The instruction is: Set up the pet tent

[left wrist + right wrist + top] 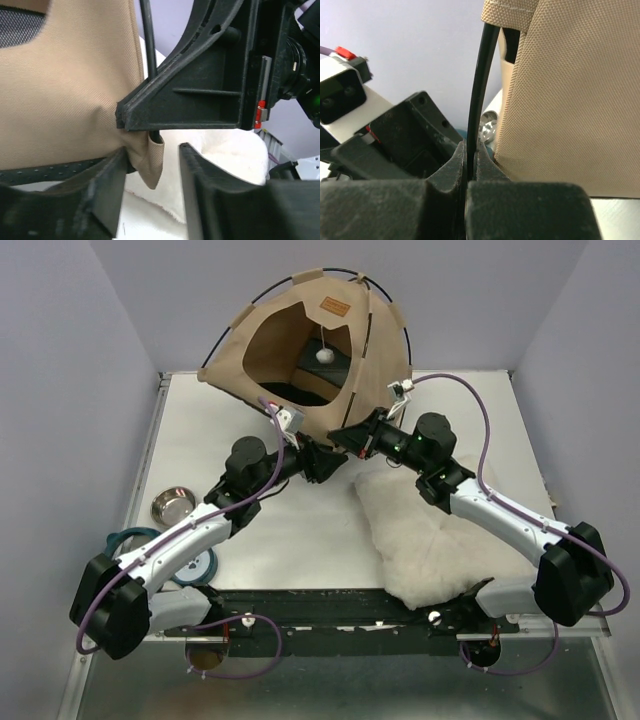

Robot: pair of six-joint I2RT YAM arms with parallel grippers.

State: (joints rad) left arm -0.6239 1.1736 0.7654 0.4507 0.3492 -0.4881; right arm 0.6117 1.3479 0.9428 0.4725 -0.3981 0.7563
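The pet tent [300, 330] stands at the back of the table, tan fabric arched over thin black poles, with a white pom-pom [323, 355] hanging inside. At its front corner my right gripper [471, 147] is shut on a black pole [479, 80], beside the tan fabric [570, 100]. My left gripper [152, 152] is open just below it. The tent's tan corner pocket [154, 165] hangs between its fingers, close to the left finger [107, 190] and apart from the right one. In the top view the two grippers [320, 462] [350, 438] meet at that corner.
A white fluffy cushion [430, 535] lies at the front right, under the right arm. A steel bowl [172, 505] and a teal object [130, 538] sit at the left, beside the left arm. Grey walls close in the table.
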